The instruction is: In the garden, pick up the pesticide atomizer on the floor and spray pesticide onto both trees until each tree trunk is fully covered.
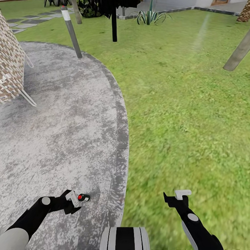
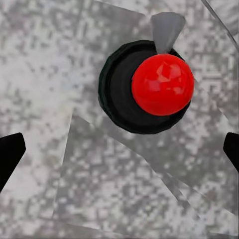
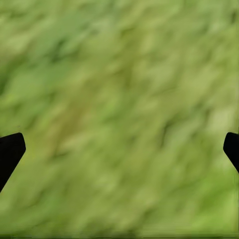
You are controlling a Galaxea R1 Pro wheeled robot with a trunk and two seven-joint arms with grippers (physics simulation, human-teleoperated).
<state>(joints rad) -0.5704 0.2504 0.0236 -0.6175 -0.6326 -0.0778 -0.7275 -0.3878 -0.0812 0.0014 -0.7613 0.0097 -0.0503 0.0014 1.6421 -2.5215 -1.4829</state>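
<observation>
I log near-black pesticide atomizer (image 2: 144, 89) with red top, speckled grey floor (image 1: 62, 114), green grass (image 1: 187, 104), grey white-banded bollard (image 1: 71, 31).

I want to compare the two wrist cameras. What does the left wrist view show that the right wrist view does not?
Left wrist view: the small dark atomizer bottle with a round red top, seen from above, standing on the speckled grey concrete floor.

Right wrist view: blurred green grass lawn, with no object on it.

Both: black fingertips at the picture's two side edges, set wide apart, with nothing gripped between them.

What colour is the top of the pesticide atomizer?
Bright red, on a near-black body; the pesticide atomizer shows best in the left wrist view.
</observation>
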